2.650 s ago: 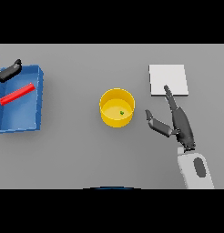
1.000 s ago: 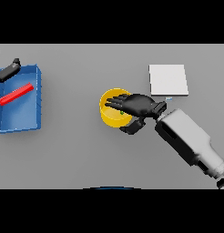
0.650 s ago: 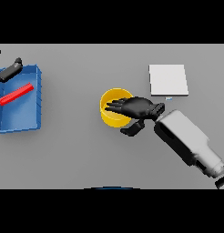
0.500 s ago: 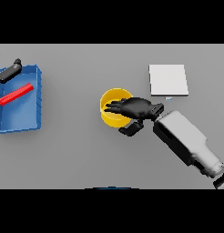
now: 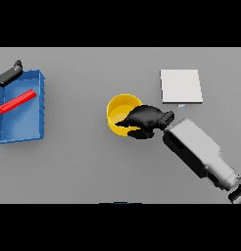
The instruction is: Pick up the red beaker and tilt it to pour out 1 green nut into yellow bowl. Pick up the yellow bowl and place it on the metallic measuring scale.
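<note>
Right hand over at the yellow bowl, reaching in from the lower right on a white and grey arm. Fingers curled down over the bowl's near right rim, thumb tucked against the outside wall, so clamped on the bowl's edge. Bowl sitting near the middle of the grey tabletop, upright, mouth open to the view; whether touching the tabletop or raised off it, cannot tell. Inside of the bowl partly covered by the hand, contents not clear to see.

Metallic measuring scale lying flat up and to the right of the bowl, a pale square plate, apart from bowl and hand, just beyond the forearm.

Far left: blue tray on the tabletop, with the red beaker lying on its side inside, slanted across the upper half of the tray. Left hand showing at the tray's upper left corner, dark, partly cut by the view's edge, holding nothing visible; fingers look fairly straight and relaxed.
</note>
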